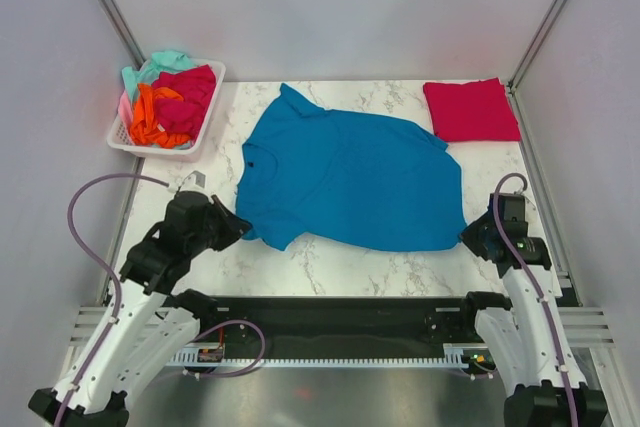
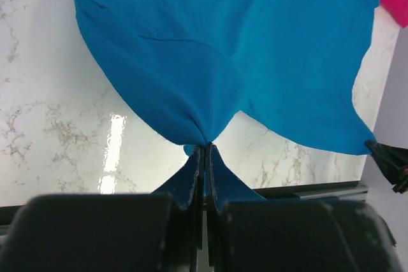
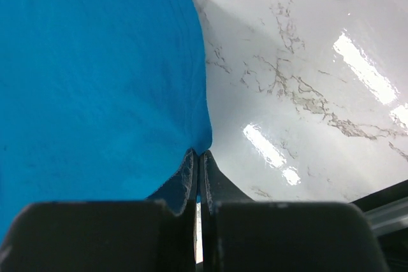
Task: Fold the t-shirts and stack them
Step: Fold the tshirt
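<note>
I've got the teal tee [image 1: 350, 182] spread flat on the marble table [image 1: 330, 269], collar at its far-left end. L gripper [image 2: 204, 156] is clenched on the teal tee's near-left corner, where the cloth bunches to a peak at the tips. R gripper [image 3: 199, 158] is pinched tight on its near-right corner. The folded red tee [image 1: 470, 110] sits just beside its far-right corner. The white basket [image 1: 150, 150], w/ magenta, orange & mint tees, is off its far-left side.
</note>
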`<state>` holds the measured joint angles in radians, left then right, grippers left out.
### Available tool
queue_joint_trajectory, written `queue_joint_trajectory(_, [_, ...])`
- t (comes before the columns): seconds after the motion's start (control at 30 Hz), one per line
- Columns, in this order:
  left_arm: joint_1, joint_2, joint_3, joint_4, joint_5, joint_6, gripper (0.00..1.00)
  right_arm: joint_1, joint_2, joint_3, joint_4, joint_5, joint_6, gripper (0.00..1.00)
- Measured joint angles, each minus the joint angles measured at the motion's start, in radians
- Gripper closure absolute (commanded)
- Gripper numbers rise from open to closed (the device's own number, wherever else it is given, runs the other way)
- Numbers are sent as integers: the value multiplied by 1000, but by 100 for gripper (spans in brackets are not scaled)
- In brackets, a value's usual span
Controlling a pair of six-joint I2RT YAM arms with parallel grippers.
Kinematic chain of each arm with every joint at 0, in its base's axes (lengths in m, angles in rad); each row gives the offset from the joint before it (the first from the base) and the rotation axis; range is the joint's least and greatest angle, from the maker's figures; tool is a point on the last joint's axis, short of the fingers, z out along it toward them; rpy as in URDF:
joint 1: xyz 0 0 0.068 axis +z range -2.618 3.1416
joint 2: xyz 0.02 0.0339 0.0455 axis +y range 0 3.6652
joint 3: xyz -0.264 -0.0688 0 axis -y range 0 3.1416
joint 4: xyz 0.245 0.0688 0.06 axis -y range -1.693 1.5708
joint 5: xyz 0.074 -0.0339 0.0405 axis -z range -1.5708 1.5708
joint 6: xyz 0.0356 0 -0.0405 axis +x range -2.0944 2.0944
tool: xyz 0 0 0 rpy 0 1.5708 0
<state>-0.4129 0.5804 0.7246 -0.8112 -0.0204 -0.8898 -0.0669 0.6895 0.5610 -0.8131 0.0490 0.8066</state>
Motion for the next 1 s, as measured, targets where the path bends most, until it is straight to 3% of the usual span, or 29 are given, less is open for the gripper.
queue_joint_trajectory(0.13, [0, 172, 113, -28, 1, 89, 96, 0, 81, 38, 4, -4, -16, 100])
queue_joint_trajectory(0.3, [1, 499, 306, -21, 4, 225, 94, 0, 280, 138, 58, -12, -56, 100])
queue_joint_trajectory(0.53, [43, 838, 562, -26, 3, 373, 94, 3, 539, 314, 154, -7, -119, 100])
queue_joint_trajectory(0.8, [93, 1132, 812, -50, -2, 480, 93, -5, 763, 422, 232, -4, -167, 100])
queue_joint_trajectory(1.0, [125, 1345, 1027, -97, -1, 538, 88, -24, 909, 490, 264, -5, -183, 100])
